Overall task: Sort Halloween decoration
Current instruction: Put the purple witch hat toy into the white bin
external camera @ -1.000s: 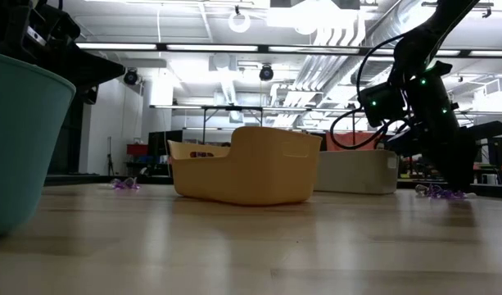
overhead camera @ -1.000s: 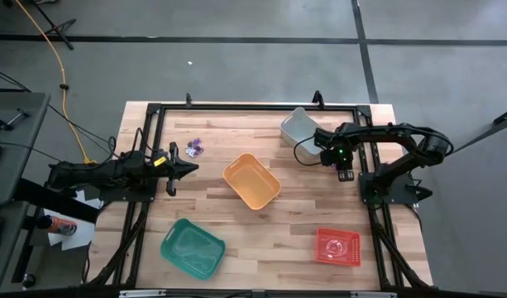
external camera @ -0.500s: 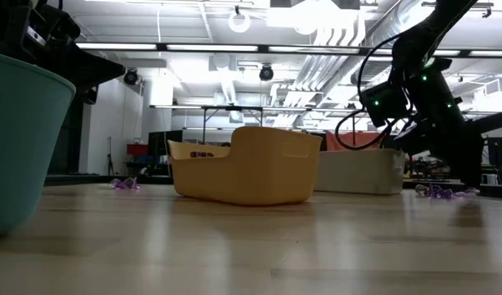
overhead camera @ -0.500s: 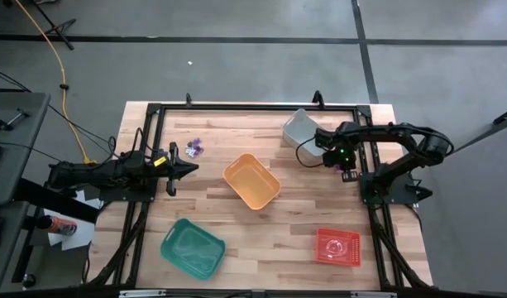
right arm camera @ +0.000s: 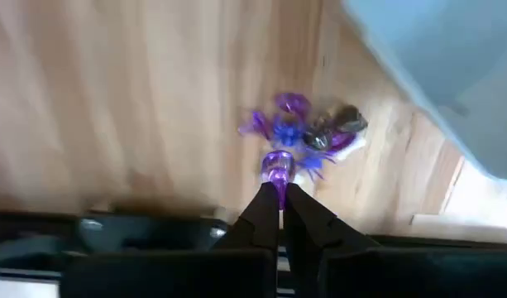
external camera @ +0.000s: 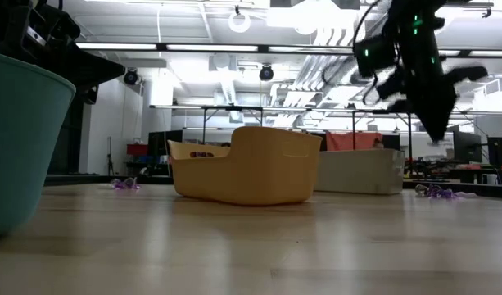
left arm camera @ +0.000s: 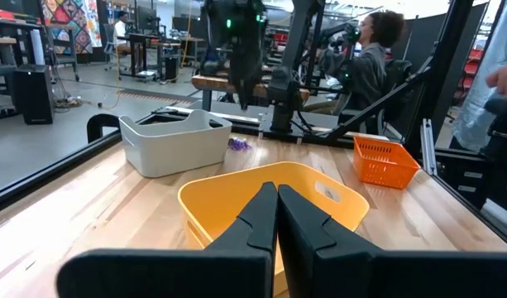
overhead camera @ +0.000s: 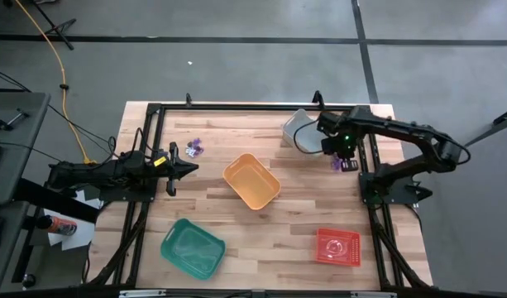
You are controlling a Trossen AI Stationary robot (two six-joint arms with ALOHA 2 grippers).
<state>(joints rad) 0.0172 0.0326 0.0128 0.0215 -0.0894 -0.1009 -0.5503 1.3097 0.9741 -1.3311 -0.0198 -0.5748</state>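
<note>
My right gripper [right arm camera: 277, 189] is shut on a small purple trinket [right arm camera: 277, 168] and hangs above a pile of purple trinkets [right arm camera: 298, 132] lying on the wood beside the grey bin [right arm camera: 451, 66]. The high view shows this gripper [overhead camera: 334, 153] just over the pile [overhead camera: 341, 164]. In the low view it [external camera: 436, 138] is well above the pile [external camera: 437, 192]. A second purple pile [overhead camera: 194, 147] lies near the far left. My left gripper [overhead camera: 185, 168] is shut and waits at the table's left, level, facing the orange bin [left arm camera: 274, 194]. My right gripper pinches the purple trinket [right arm camera: 278, 175] between its two fingertips, coming from above and pointing down. The trinket is lifted clear of the table and sticks out beyond the fingertips.
The orange bin [overhead camera: 251, 181] stands mid-table, the green bin [overhead camera: 192, 247] at the near left, the red bin [overhead camera: 337, 246] at the near right, and the grey bin [overhead camera: 298, 127] at the far edge. A black frame runs around the table. People sit in the room beyond.
My right gripper has risen from the purple pile, from table height to well above it. It has also shifted a little toward the far edge and the grey bin, carrying one purple trinket up with it.
</note>
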